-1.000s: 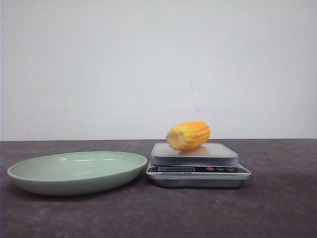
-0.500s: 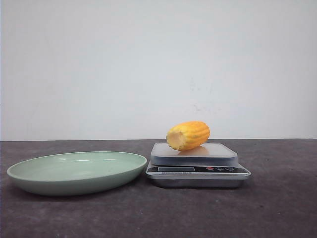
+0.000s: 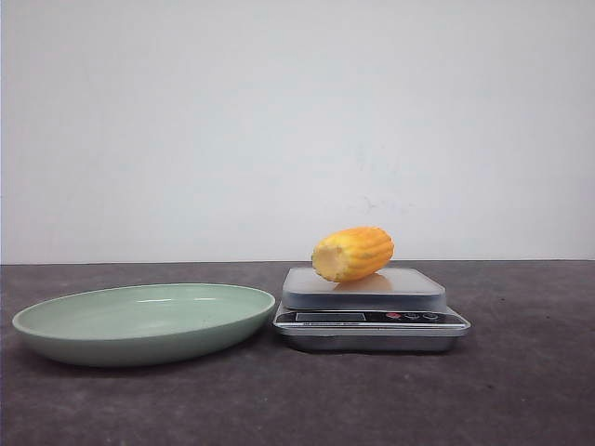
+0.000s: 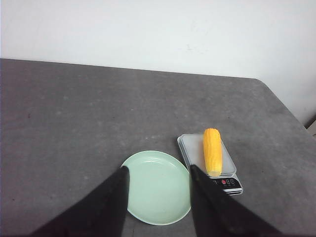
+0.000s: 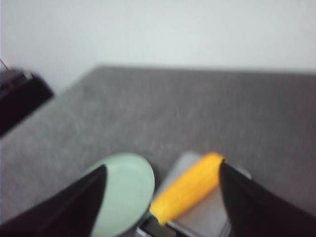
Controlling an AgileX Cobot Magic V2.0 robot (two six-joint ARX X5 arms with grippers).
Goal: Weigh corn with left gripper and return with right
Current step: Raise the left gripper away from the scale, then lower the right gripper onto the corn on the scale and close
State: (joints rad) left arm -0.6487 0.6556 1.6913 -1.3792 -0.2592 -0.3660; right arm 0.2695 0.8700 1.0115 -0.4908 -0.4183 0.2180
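Resting on the scale point(image 3: 372, 316), the corn point(image 3: 353, 254) lies just right of the green plate point(image 3: 144, 322), toward the bench's right edge. Left gripper point(image 4: 159, 173) is about half open and right gripper point(image 5: 162, 181) gapes wide, both holding nothing.

scale point(image 3: 372, 316): on the table point(image 3: 521, 390)
corn point(image 3: 353, 254): lying on the scale's platform
plate point(image 3: 144, 321): just left of the scale
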